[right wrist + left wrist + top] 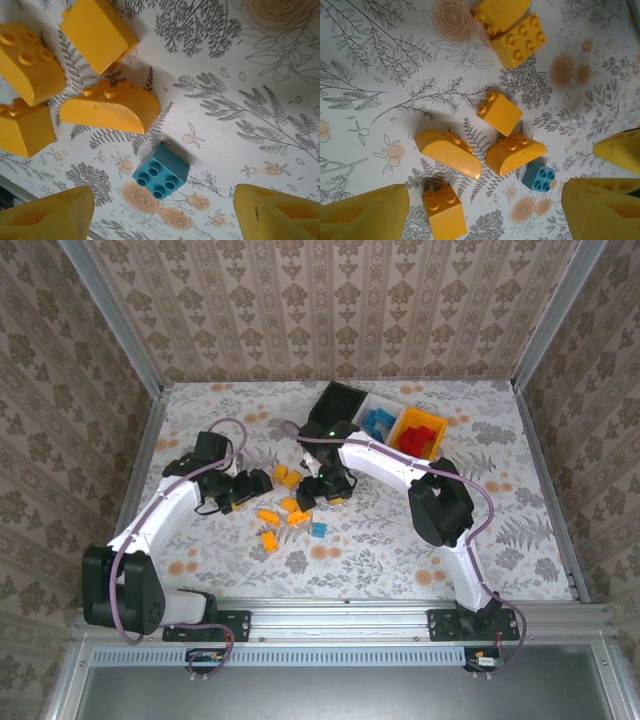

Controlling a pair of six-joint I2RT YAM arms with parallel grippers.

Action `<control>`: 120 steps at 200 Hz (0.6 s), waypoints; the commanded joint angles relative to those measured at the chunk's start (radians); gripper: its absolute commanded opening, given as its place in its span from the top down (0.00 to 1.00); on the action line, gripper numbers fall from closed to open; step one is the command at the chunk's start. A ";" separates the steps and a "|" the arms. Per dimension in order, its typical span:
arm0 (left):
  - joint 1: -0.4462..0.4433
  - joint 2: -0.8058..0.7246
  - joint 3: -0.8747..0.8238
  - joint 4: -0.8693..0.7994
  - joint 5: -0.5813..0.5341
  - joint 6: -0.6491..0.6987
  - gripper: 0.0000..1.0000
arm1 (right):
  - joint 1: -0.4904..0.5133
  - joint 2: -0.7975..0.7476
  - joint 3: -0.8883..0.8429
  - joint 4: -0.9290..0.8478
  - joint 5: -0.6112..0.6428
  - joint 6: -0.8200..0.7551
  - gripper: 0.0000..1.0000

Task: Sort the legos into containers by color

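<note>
Fingers (365, 215) wide, empty, on left gripper (482, 212) and right gripper (164, 214) above legos (500, 114); overhead shows the containers (336, 400)

Plastic bricks (447, 152) on a matt table cover (370, 75)
The orange-yellow ones and the blue brick (161, 171) are smooth, faintly glossy plastic; the flowered cover looks flat and dull; the near rail (340, 605) is ribbed bare metal.

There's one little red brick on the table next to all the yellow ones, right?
Not quite. That little brick is blue, not red. It does lie on the table next to the yellow bricks, and the right wrist view shows this.
</note>
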 commanded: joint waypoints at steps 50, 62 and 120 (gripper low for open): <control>0.052 -0.030 -0.039 0.007 0.037 0.002 0.19 | 0.048 -0.010 -0.083 -0.018 0.047 -0.102 0.24; 0.054 -0.030 -0.039 0.008 0.036 0.002 0.19 | 0.060 -0.012 -0.096 -0.010 0.058 -0.119 0.24; 0.055 -0.032 -0.056 0.014 0.046 -0.002 0.18 | 0.136 0.017 -0.116 0.008 0.136 -0.222 0.24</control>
